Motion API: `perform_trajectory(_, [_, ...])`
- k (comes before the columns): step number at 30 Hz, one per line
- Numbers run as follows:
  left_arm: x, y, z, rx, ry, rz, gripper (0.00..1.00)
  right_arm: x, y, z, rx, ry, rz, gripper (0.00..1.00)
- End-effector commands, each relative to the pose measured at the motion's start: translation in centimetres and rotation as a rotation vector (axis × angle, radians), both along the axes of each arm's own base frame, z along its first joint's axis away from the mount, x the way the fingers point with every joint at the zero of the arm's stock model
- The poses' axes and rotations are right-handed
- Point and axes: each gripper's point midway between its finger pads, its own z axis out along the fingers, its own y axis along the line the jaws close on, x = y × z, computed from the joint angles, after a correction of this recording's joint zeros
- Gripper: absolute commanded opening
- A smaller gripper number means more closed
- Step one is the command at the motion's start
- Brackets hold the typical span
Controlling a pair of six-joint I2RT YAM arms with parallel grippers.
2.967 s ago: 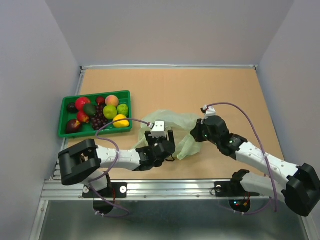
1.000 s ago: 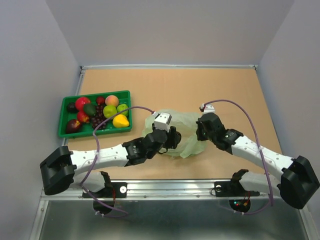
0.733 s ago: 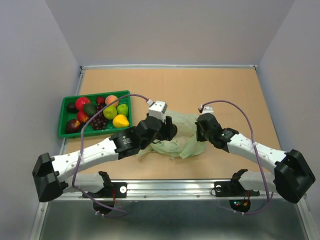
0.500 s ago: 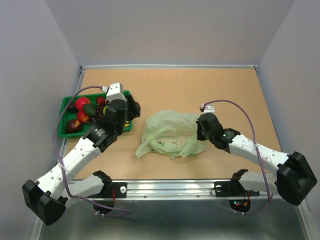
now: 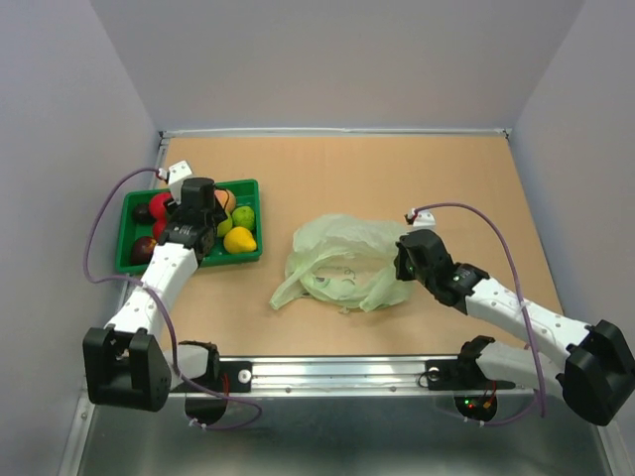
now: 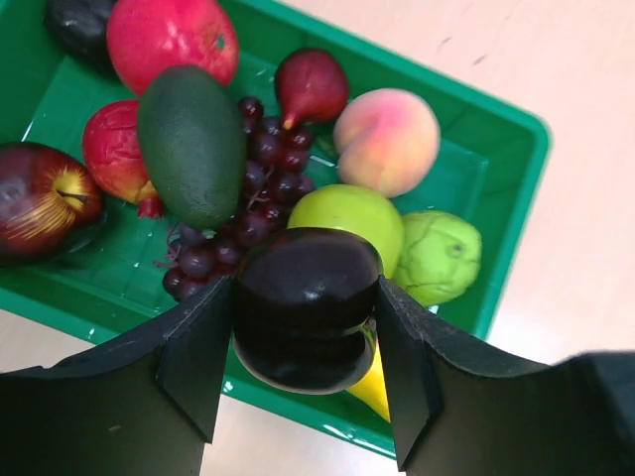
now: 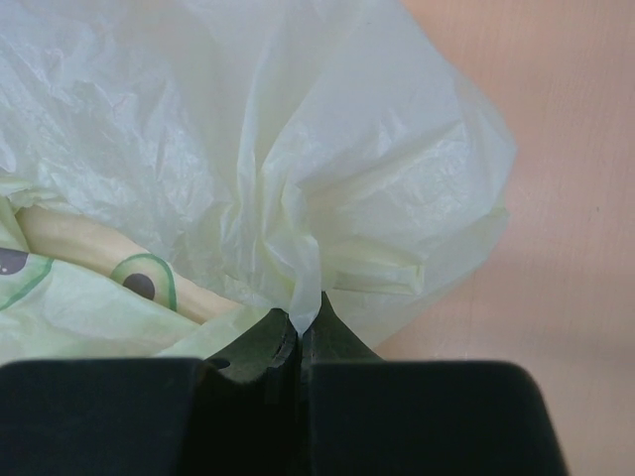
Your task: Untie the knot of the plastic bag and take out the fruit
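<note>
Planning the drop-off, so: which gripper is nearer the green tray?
Left. The left gripper is above the green tray, shut on a dark fruit; the right gripper is far to the tray's right, pinching the plastic bag.

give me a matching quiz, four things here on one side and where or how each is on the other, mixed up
1 left gripper
2 right gripper
3 peach
4 avocado

a pinching the plastic bag
b dark green, against the grapes
c holding a dark fruit over the green tray
d orange-pink

Pairs: 1-c, 2-a, 3-d, 4-b
</note>
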Motion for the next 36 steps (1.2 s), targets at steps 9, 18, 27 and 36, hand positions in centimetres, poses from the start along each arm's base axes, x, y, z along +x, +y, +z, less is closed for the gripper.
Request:
perform_trajectory(9, [-0.7, 1.0, -5.6, 0.049, 0.192, 0.003, 0.27, 0.7, -0.6, 1.0, 0.022, -0.068, -0.032, 0.01])
perform_trajectory(18, [-1.5, 0.7, -7.3, 0.069, 0.265, -0.002, 0.59, 0.6, -0.7, 1.7, 0.037, -0.088, -0.038, 0.00])
perform_trajectory(27, [-1.7, 0.2, -4.7, 0.055, 0.161, 0.002, 0.92, 1.0, -0.8, 3.0, 0.051, -0.122, -0.053, 0.00])
perform_trajectory(36, [-4.3, 0.4, 3.2, -0.007, -0.118, -0.005, 0.93, 2.9, -5.9, 5.0, -0.055, -0.180, -0.329, 0.01])
